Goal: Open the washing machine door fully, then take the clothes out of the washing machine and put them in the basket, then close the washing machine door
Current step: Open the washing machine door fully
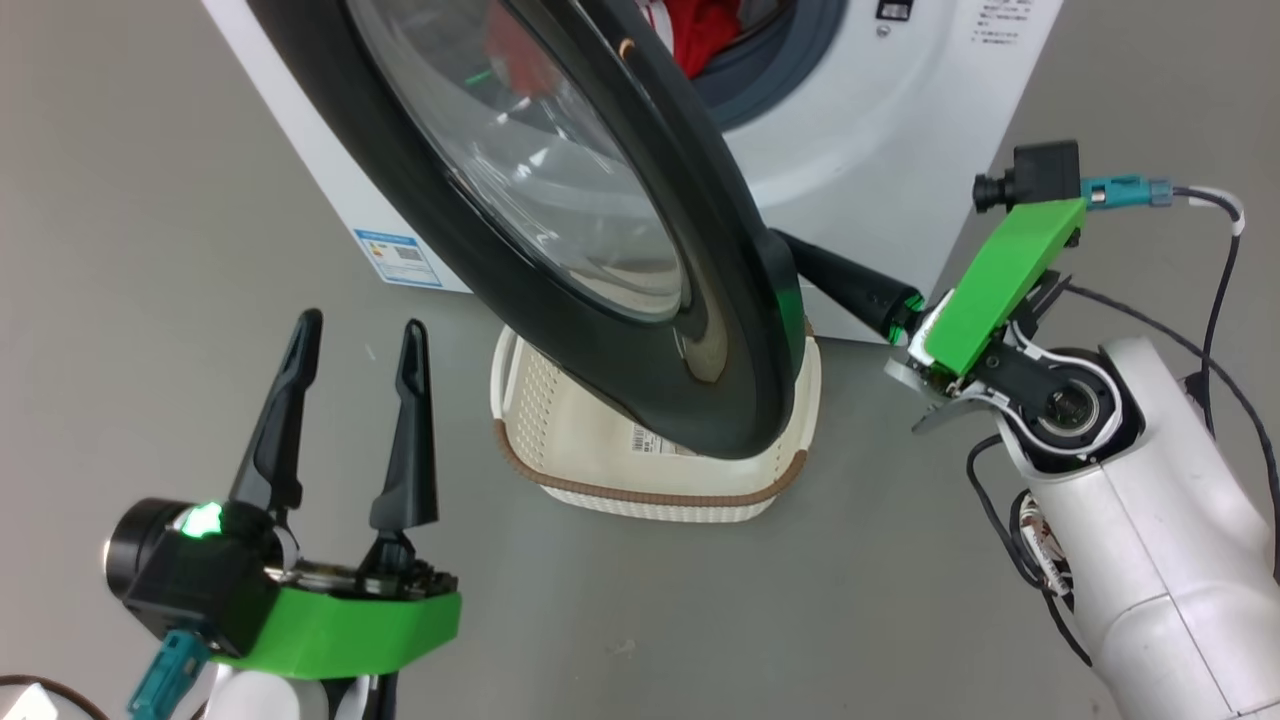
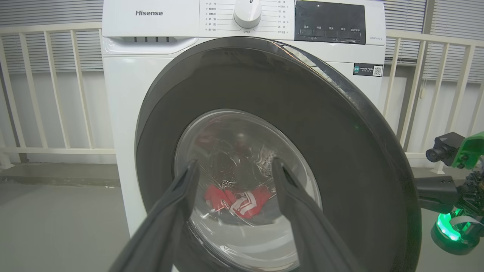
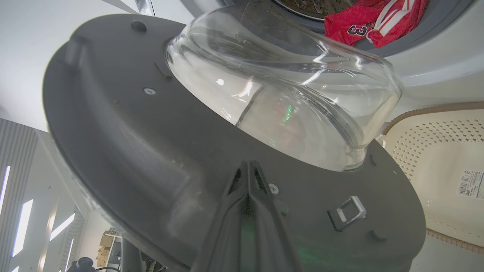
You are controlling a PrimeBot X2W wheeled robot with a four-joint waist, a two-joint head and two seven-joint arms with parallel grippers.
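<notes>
The washing machine stands white at the top, and its black door with the bulging glass window hangs part-way open over the basket on the floor. Red clothes lie in the drum mouth; through the door glass the clothes show red and white. My left gripper is open at the lower left, clear of the door's outer face, holding nothing. My right gripper is shut, its tips against the door's inner face below the glass bowl. From the head, the right gripper reaches behind the door's edge.
The cream basket sits directly under the swung door, close to the machine's front. My right forearm and its loose black cables hang at the right. A pale railing runs behind the machine. Grey floor lies open to the left.
</notes>
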